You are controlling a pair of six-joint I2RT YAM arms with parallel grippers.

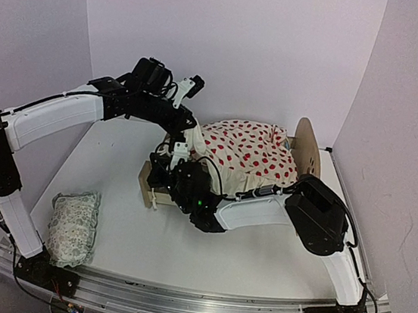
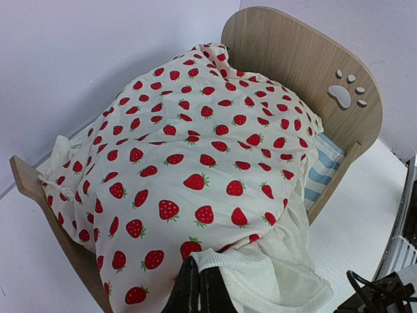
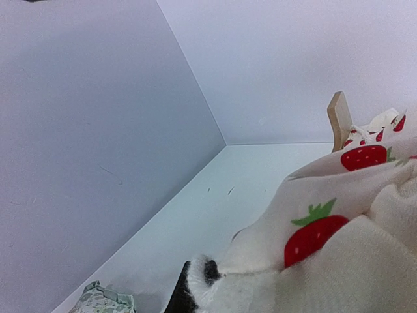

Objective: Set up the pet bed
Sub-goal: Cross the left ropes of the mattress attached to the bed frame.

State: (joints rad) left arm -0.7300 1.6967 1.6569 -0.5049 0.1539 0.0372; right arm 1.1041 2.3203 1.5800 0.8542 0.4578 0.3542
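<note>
Centrally, toward the far right of the white table [image 1: 182, 252], sits the pet bed [image 1: 309, 144], lying crosswise with its head end to the right. Its frame is light plywood with visible grain. The headboard [image 2: 293, 59] is tall with a rounded top and a paw-print cutout [image 2: 345, 91] near one corner, and the footboard [image 2: 25, 179] is lower, with a softened corner. A strip of blue-and-white striped mattress [image 2: 322, 163] shows just below the headboard. The rest is buried under a cream strawberry-print blanket [image 2: 195, 163], heaped in a rounded, creased mound from end to end. Its plain ruffled border spills over the near side rail.

The left gripper [image 2: 199, 287] hangs over the near side of the bed by the foot end. Its dark jaws are closed together, with the white ruffle bunched against them, so it appears to pinch the blanket's edge. The right gripper [image 3: 189, 293] lies low at the footboard corner. Its jaws are also closed, a tuft of the fuzzy border caught at the tip and blanket folds draped just beside it.

A small, pale, green-patterned pillow [image 1: 74, 225], puffy and gathered at its edges, lies well apart at the near left of the table, close to the left arm's base.

Bare tabletop spreads left of the footboard and in front of the bed. The headboard stands near the right wall, and plain pale walls close off the left, back and right. A ribbed aluminium rail [image 1: 190, 307] runs along the near edge.
</note>
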